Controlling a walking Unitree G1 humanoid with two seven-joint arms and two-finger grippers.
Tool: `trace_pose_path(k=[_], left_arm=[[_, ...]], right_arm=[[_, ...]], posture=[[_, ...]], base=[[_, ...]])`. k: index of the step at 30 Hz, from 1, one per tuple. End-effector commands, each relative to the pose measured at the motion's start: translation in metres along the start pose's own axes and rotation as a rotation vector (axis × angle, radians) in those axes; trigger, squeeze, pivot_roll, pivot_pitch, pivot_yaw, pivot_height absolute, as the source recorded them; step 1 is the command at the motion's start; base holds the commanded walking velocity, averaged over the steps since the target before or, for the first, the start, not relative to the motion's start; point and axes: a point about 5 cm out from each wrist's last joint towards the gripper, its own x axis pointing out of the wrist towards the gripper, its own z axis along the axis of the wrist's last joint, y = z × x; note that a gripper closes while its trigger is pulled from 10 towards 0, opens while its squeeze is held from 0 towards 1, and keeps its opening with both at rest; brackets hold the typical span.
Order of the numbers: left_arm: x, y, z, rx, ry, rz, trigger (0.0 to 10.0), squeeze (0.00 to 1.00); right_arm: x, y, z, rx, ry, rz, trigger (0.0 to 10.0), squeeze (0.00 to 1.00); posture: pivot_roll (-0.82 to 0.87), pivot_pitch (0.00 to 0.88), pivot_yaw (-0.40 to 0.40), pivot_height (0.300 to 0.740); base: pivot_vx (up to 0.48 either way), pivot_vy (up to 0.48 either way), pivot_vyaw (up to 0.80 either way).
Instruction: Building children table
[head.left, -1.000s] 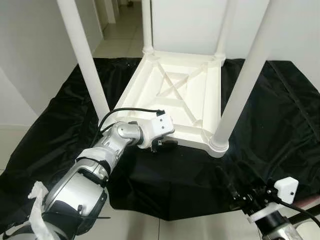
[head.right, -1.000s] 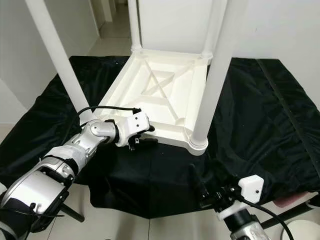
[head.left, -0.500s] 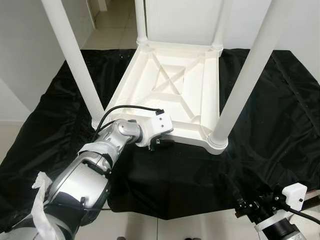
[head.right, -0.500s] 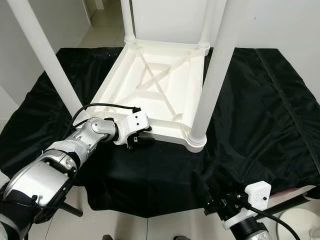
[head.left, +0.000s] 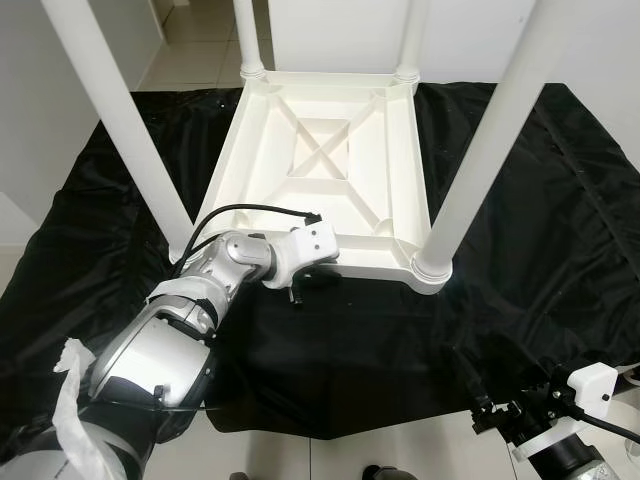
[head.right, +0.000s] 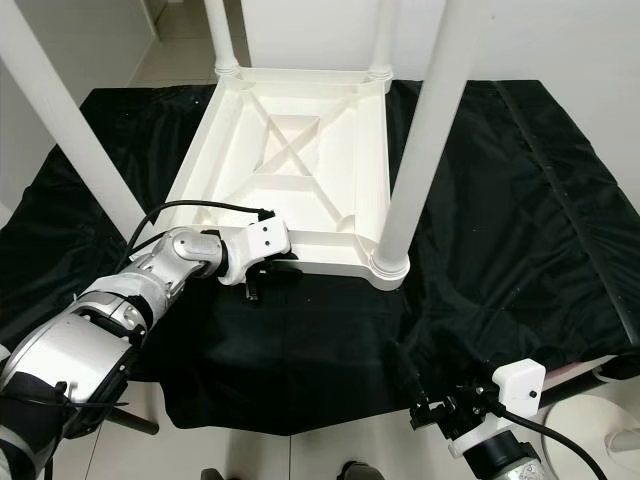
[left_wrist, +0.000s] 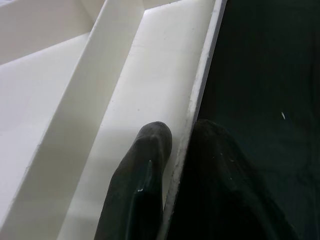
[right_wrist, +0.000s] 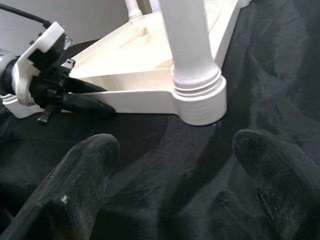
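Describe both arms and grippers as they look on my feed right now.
Left arm: silver segmented shell, white wrist camera block, looping black cable, white wrap near the shoulder. Left gripper: two long matte black fingers. Right gripper: same black fingers, white camera block, black cable.

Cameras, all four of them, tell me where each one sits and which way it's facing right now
Left eye view: on the head, looking forward and down at the upturned white table on the black cloth; left gripper and right gripper show.
Right eye view: its stereo twin, same scene and arms.
Left wrist view: along the left gripper's fingers, which straddle the table's near rim.
Right wrist view: low over the cloth, looking between open fingers at the table's near leg.
Shared: both wrist views show that near rim.
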Motion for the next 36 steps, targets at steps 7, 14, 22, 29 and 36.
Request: trace_pose_path(k=[7,14,22,29,36], left_arm=[[-0.036,-0.007,-0.038,-0.025,0.026,-0.032,0.0,0.0],[-0.053,-0.007,-0.047,-0.048,-0.005,-0.019,0.0,0.0],[-0.088,-0.019,-0.061,-0.121,-0.129,0.119,0.0,0.0],[-0.091,-0.044,-0.059,-0.179,-0.202,0.159,0.0,0.0],[-0.092,-0.068,-0.049,-0.182,-0.205,0.117,10.0,0.0]], right_arm=[[0.0,-0.004,-0.006,-0.002,0.038,0.016,10.0,0.0],[0.0,-0.004,-0.008,-0.007,0.046,0.02,10.0,0.0],[0.0,-0.009,-0.012,-0.022,0.064,0.027,10.0,0.0],[0.001,-0.01,-0.014,-0.026,0.075,0.044,10.0,0.0],[0.006,-0.017,-0.014,-0.049,0.084,0.067,10.0,0.0]], posture=[[-0.18,0.166,0.076,0.74],[-0.17,0.168,0.075,0.74],[-0.16,0.173,0.077,0.74],[-0.14,0.177,0.058,0.74],[-0.13,0.175,0.047,0.74]], base=[[0.0,0.0,0.0],[0.0,0.0,0.0],[0.0,0.0,0.0],[0.0,0.0,0.0],[0.0,0.0,0.0]])
